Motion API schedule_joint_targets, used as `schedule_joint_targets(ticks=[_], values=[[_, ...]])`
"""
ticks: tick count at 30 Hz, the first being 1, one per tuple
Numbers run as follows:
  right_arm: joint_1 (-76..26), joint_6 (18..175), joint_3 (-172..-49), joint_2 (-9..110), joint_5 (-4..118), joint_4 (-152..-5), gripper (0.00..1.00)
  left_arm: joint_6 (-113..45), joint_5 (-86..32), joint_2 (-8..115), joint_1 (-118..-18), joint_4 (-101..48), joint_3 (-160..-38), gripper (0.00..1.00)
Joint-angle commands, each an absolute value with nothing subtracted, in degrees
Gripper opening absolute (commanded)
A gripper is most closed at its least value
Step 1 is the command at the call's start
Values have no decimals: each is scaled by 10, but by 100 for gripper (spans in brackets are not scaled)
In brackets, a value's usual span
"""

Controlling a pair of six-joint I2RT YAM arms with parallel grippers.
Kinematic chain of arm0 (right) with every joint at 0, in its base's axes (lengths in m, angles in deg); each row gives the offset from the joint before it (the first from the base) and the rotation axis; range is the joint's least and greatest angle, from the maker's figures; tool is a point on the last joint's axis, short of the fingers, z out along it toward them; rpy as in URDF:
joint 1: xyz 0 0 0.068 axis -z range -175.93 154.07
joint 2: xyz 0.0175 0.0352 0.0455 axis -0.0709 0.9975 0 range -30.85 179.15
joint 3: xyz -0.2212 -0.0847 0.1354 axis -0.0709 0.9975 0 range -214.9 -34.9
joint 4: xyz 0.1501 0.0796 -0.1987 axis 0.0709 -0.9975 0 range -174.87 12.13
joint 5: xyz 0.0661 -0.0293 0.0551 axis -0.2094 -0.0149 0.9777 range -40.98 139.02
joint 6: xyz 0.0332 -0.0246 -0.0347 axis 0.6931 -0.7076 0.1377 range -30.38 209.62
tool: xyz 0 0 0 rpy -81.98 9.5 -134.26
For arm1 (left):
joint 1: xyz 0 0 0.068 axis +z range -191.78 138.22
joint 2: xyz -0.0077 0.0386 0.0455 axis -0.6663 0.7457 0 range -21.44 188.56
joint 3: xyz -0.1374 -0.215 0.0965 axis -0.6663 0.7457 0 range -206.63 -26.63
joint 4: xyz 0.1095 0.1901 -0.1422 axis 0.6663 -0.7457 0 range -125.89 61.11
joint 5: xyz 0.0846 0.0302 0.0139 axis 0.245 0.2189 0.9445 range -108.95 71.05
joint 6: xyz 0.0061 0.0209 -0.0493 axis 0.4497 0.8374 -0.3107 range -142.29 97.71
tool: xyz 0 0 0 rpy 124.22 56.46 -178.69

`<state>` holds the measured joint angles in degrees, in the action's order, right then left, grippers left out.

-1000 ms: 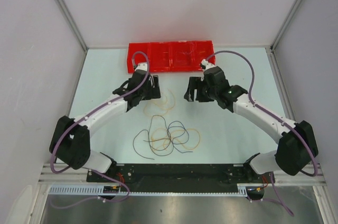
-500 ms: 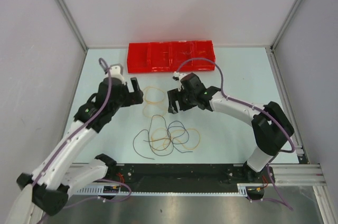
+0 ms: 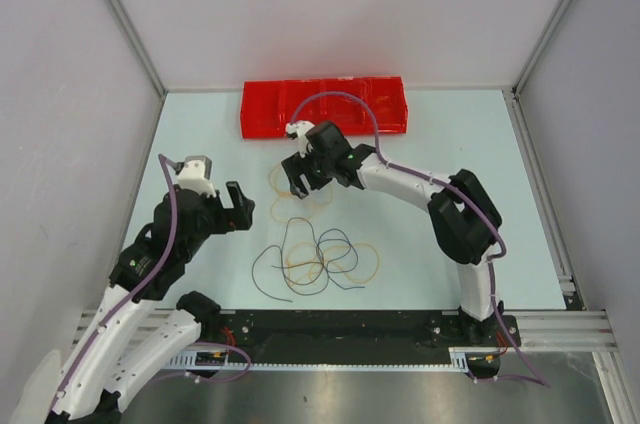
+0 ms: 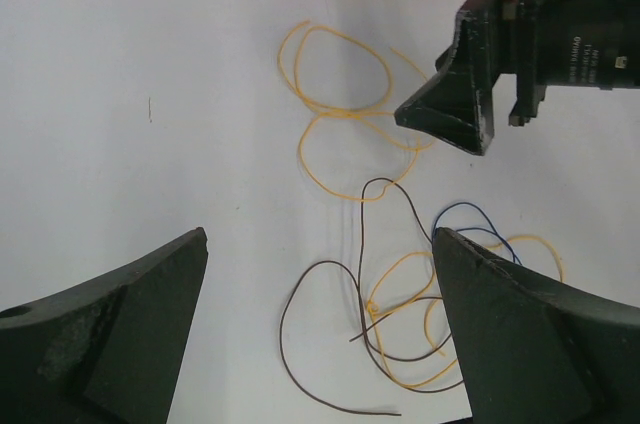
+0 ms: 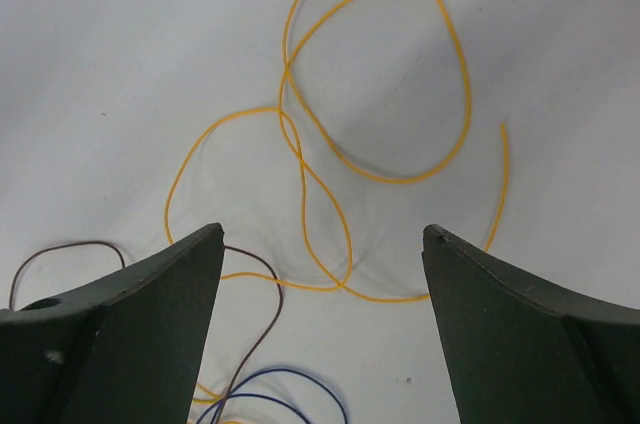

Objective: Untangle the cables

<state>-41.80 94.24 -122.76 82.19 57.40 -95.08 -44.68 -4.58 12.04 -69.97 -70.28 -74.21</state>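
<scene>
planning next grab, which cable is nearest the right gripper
The yellow double loop under the right gripper; the brown, blue and other yellow cables lie farther off.

The white-and-black left arm sits folded up close to its own base, with the wrist raised. Its black two-finger left claw points inward, jaws spread about as wide as they go and gripping nothing. The white-and-black right arm reaches in to the middle of the table. The black right claw hangs low, angled downward, jaws gaping and empty too.
</scene>
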Motion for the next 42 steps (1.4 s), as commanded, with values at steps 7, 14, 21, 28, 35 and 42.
schedule_joint_targets(ticks=[7,14,21,28,35,42], values=[[-429,848,-1316,906,576,-966,84,-431,-59,120,-696,-684,-736,100],[-439,826,-1380,967,572,-990,80,-429,-62,121,-696,-682,-735,100],[-445,817,-1422,1009,568,-996,75,-429,-61,122,-696,-681,-733,100],[-454,816,-1445,1038,564,-999,69,-429,-61,124,-694,-680,-733,100],[-462,809,-1471,1063,554,-998,51,-429,-61,122,-692,-678,-732,100],[-466,818,-1477,1078,566,-1002,12,-428,-65,122,-684,-677,-731,100]])
